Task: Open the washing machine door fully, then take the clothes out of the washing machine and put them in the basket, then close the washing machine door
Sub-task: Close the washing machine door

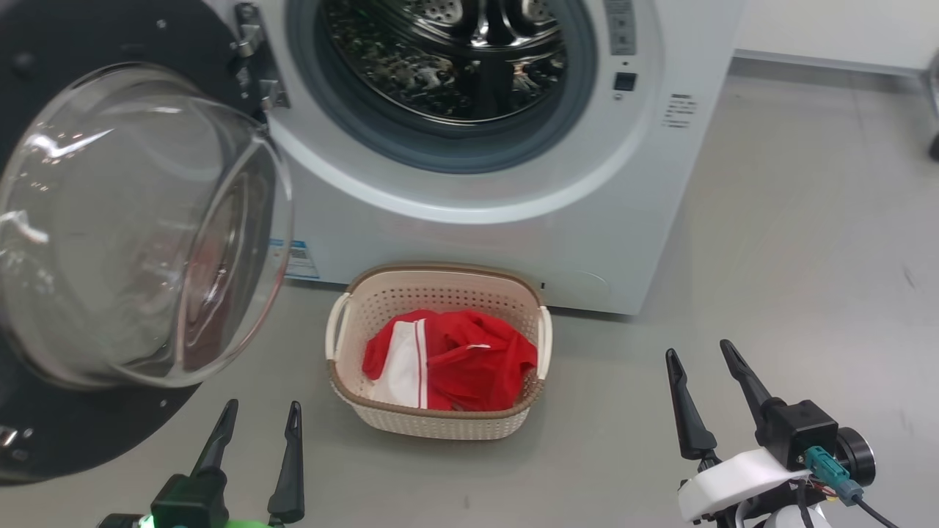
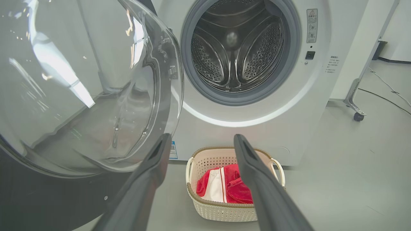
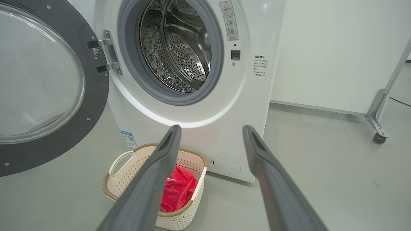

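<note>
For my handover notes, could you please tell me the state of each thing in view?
Black-rimmed round glass washing machine door: swung wide open.
White front-loading washing machine: drum looks empty.
Cream perforated plastic basket: upright on floor.
Red white-striped fabric clothes: in the basket.
Left gripper: open, empty.
Right gripper: open, empty.

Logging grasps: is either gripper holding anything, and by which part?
Nothing is held. The left gripper and right gripper are open and empty; the clothes lie in the basket.

Warning-triangle sticker [image 3: 227, 20] on washing machine [image 3: 252, 106]
</note>
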Robot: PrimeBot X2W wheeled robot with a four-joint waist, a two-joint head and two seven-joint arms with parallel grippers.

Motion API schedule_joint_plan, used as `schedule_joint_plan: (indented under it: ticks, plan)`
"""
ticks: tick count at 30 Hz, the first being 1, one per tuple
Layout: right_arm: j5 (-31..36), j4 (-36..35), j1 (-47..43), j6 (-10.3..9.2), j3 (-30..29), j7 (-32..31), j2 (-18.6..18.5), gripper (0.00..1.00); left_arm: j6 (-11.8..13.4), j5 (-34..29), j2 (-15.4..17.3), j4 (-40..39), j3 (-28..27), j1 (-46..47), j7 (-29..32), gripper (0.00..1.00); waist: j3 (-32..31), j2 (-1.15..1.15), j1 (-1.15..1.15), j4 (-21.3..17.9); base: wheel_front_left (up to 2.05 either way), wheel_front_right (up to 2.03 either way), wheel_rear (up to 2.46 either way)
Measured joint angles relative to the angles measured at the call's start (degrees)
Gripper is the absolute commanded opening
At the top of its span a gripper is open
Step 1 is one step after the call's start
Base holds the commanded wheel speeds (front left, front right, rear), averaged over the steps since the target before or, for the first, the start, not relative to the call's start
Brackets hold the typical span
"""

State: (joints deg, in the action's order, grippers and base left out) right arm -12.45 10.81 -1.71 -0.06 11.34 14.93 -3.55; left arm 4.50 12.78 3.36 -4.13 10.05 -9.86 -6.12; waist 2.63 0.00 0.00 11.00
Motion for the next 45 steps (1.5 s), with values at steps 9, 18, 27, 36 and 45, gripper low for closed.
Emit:
schedule_joint_plan:
  ticks: [9, 18, 27, 36, 45]
  plan:
    - [0.5, 0.1, 0.0, 0.58, 0.3, 0.0, 0.1, 1.0, 0.3, 0.3, 0.0, 0.7, 0.0, 0.0, -0.6, 1.0, -0.1, 0.0, 0.0, 6.8, 0.0, 0.0, 0.0]
    - [0.6, 0.5, 0.0, 1.02, 1.4, 0.0, 0.2, 1.0, 0.6, 0.3, -0.1, 1.3, -0.3, 0.0, -0.6, 1.0, -0.7, 0.0, 0.0, 12.5, 0.0, 0.0, 0.0]
    - [1.0, 1.0, 0.0, 1.51, 2.5, 0.0, 0.3, 1.0, 0.8, 0.3, -0.1, 1.2, -1.2, 0.0, -1.1, 1.0, -1.0, 0.0, 0.0, 14.4, 0.0, 0.0, 0.0]
    - [1.0, 1.3, 0.0, 1.51, 2.7, 0.0, 0.4, 1.0, 1.0, 0.3, -0.1, 1.2, -1.2, -0.1, -1.1, 1.0, -0.8, 0.0, 0.0, 14.3, 0.0, 0.0, 0.0]
    - [1.0, 1.5, 0.0, 1.51, 2.7, 0.0, 0.4, 1.0, 1.0, 0.3, -0.1, 1.1, -1.0, -0.1, -1.6, 0.0, -0.3, 0.0, 0.0, 14.0, 0.0, 0.0, 0.0]
